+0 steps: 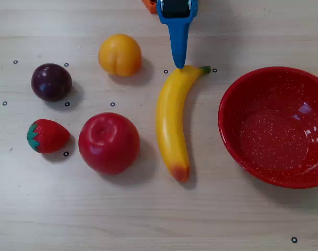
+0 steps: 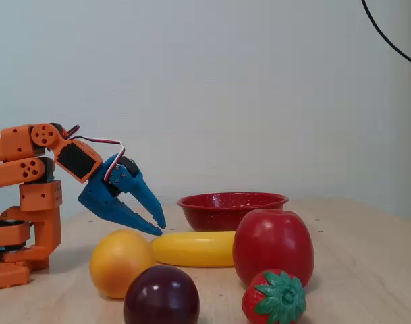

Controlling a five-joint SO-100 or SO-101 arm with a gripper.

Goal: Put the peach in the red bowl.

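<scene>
Overhead view cuts the arm off at the top edge, so you only get the blue gripper (image 1: 179,64) poking down by the banana (image 1: 172,123) stem; the fixed view shows it a little open, holding nothing. The peach (image 1: 120,54) sits on the table left of it, well away from the red bowl (image 1: 237,141), whose right side is cropped.

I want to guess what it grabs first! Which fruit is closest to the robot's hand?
The banana. The blue hand points at its stem end, nearly touching in the overhead view. The peach sits off to the side; the other fruits lie farther away.
</scene>
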